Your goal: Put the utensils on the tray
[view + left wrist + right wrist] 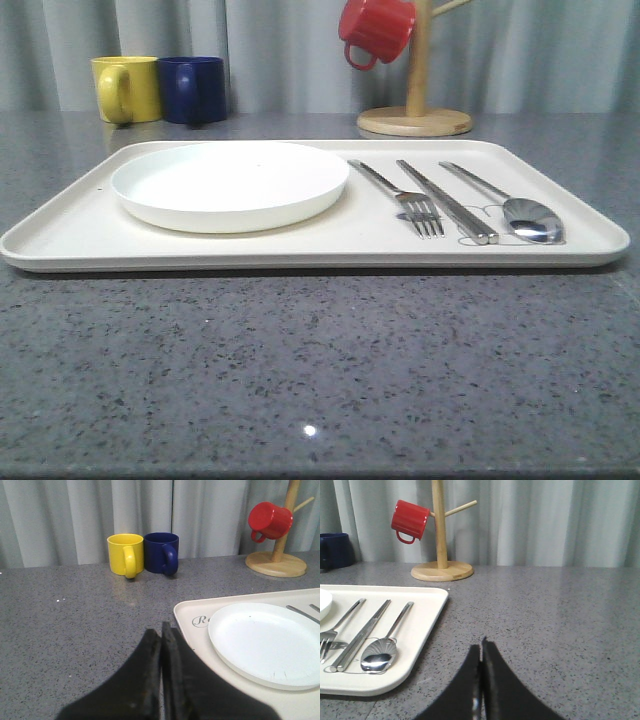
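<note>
Three utensils on the tray's [70,235] right half, side by side: fork [400,195], chopstick piece [447,200], spoon [515,207]. Round white plate [230,183] on its left half. Left gripper [161,630] closed and holding nothing, left of the tray. Right gripper [481,647] closed and holding nothing, right of it.

We see a yellow mug [126,88] touching a blue mug [193,90] at the back of the grey tabletop [300,370], a red mug [376,31] hanging on a wooden mug tree [415,112], and a white plate [230,184].
</note>
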`<act>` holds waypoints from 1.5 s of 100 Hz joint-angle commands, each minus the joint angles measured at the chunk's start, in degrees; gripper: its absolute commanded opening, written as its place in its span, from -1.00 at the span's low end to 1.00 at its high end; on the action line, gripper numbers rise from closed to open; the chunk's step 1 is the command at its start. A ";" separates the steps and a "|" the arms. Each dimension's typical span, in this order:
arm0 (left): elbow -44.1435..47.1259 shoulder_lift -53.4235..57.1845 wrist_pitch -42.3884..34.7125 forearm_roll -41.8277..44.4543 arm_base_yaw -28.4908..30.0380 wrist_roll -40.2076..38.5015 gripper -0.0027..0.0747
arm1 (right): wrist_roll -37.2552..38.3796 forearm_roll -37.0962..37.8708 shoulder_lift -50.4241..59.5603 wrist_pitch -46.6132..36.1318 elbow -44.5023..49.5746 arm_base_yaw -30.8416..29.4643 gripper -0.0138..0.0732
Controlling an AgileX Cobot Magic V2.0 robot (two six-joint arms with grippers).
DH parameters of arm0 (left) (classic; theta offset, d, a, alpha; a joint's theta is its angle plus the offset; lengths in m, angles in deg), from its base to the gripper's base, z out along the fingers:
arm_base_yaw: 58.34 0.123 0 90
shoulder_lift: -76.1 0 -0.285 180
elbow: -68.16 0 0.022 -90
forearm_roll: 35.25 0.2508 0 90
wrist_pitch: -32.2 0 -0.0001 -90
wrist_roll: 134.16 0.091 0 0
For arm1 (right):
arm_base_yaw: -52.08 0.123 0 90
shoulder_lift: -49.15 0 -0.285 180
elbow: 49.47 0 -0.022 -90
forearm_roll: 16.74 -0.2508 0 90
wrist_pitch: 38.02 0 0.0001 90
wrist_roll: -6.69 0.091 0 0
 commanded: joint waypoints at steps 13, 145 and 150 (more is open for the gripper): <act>-1.03 -0.18 -5.32 2.96 -0.70 -1.20 -0.98 | -0.47 0.10 1.12 -5.11 0.21 -0.28 -0.84; 28.30 24.42 -20.76 29.49 4.29 -27.77 -0.98 | -0.47 0.10 1.12 -5.06 0.21 -0.28 -0.84; 28.30 24.42 -20.76 29.49 4.29 -27.77 -0.98 | -0.47 0.10 1.12 -5.06 0.21 -0.28 -0.84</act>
